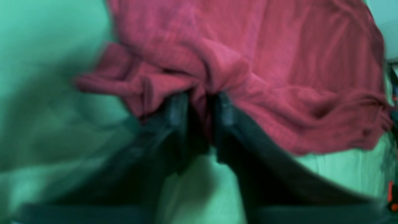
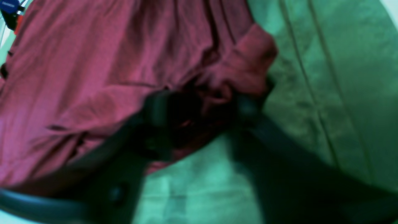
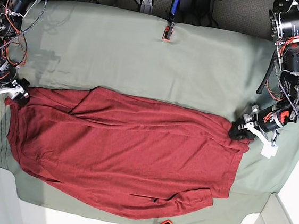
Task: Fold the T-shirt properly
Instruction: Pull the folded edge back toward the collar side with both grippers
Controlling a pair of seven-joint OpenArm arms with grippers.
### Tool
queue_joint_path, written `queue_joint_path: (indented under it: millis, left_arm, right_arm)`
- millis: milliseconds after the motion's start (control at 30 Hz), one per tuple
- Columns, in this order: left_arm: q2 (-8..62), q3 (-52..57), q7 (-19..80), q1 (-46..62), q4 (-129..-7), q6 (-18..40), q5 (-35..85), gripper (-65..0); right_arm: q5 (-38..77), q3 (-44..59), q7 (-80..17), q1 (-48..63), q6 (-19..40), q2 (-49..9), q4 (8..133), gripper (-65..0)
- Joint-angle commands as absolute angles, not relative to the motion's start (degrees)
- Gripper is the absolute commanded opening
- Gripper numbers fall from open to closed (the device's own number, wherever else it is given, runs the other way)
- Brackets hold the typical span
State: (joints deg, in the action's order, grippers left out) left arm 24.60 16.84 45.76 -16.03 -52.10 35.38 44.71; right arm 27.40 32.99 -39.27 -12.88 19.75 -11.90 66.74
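T-shirt [image 3: 129,152]: plain dark brick-red knit, spread wide across green table cover [image 3: 124,50], wrinkled, edges bunched at both ends. Left gripper [image 1: 200,102] is closing on bunched fabric. Right gripper [image 2: 199,105] is closing on gathered fold at opposite end.

— On my feed both wrist views are smeared; the left gripper [image 1: 200,107] fingertips vanish into the T-shirt [image 1: 279,62].

— Same on my side: the right gripper [image 2: 202,107] has its tips buried in folds (base view shows them too small to judge).
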Motion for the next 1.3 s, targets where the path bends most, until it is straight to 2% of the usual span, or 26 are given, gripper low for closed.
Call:
queue_joint_path:
  millis: [0, 33, 133, 333, 567, 1000, 1267]
  left_arm:
    - [25.47, 16.84, 45.91, -17.08, -52.6, 36.25, 44.58, -60.8]
    - [25.89, 16.84, 45.91, -17.1, -52.66, 37.1, 44.97, -62.6]
    - [27.86, 16.84, 46.61, -17.1, -54.33, 37.19, 45.19, -62.7]
    - [34.15, 16.84, 50.65, -16.62, -59.27, 39.59, 48.9, -62.7]
    - [41.1, 16.84, 51.57, -13.08, -63.72, 39.66, 50.41, -62.7]
    - [49.65, 17.26, 53.19, 7.49, -80.71, 38.59, 51.31, -62.6]
    - [49.34, 26.72, 53.43, 21.54, -87.2, 38.63, 51.64, -62.6]
  right_arm:
    - [27.42, 32.27, -39.72, -13.52, 19.94, -12.23, 67.13, -56.1]
    - [27.42, 31.77, -39.68, -13.54, 20.01, -12.21, 67.13, -64.9]
    - [28.01, 31.27, -40.21, -13.65, 22.74, -12.25, 67.35, -65.0]
    - [32.64, 31.27, -44.97, -12.75, 23.92, -12.4, 72.4, -65.0]
    - [37.6, 31.2, -46.54, -6.59, 24.93, -12.69, 79.15, -65.0]
    - [40.12, 31.24, -46.76, 13.63, 25.76, -15.49, 95.81, -65.0]
    - [40.1, 33.41, -46.52, 23.83, 25.76, -16.71, 104.29, -65.0]
